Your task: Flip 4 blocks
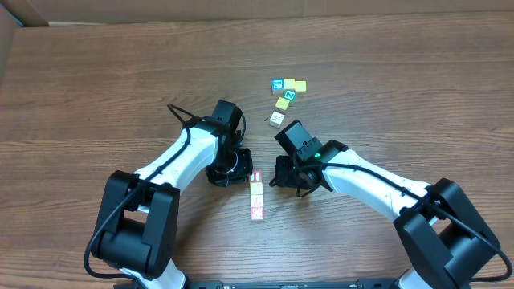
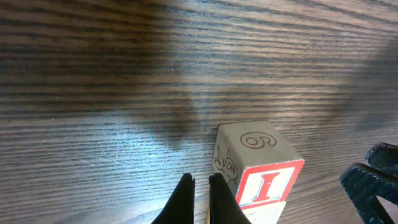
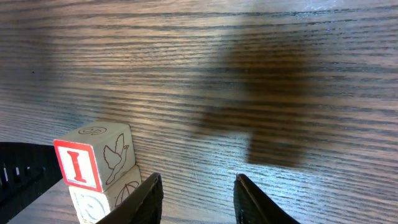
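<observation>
Blocks (image 1: 257, 201), all four, lie in one short line on the table (image 1: 104, 88), right between your two claws, touching end to end. The red I block (image 1: 256, 176) is at the far end of that line. The left gripper (image 1: 233, 168) has its fingers pinched together with nothing between them. In its wrist view, the red I block (image 2: 258, 165) sits just beside the closed fingers (image 2: 219, 198), on the side toward your other arm, and you cannot tell whether they touch it. The right gripper (image 1: 285, 172) is on the opposite side of the line. Its fingers (image 3: 148, 200) are partly spread, and only bare wood shows in the gap. From that wrist, the red I block (image 3: 93, 158) stands just outside the near finger, with a bird drawing on its side face and the next block (image 3: 102, 199) pressed against it. Beyond the right claw, away from the arms' bases, is a loose cluster of other cubes, among them a blue-printed cube (image 1: 277, 83) and a green-printed cube (image 1: 287, 95), well apart from both claws.
</observation>
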Available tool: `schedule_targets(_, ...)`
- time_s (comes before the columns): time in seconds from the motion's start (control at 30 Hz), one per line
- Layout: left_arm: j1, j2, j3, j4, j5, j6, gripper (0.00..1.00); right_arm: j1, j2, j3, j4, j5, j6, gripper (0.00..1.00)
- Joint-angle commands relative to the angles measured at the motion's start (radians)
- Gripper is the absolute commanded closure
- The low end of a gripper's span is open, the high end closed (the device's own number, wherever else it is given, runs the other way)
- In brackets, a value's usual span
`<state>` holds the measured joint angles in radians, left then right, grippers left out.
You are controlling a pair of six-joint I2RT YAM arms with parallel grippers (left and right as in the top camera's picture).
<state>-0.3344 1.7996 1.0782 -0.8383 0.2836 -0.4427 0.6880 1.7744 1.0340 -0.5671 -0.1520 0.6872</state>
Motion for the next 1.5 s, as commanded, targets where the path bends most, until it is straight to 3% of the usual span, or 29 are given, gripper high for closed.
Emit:
schedule_targets(0.0,-0.008,0.011,-0.011,-0.001,0.024,-0.010,0.96,0.002,0.001,0.015,0.005,0.010,-0.008,0.61)
schedule_targets(1.47,-0.022,0.011,-0.011,0.002,-0.026,-0.030,0.96,0.002,0.001,0.015,0.004,0.010,-0.008,0.61)
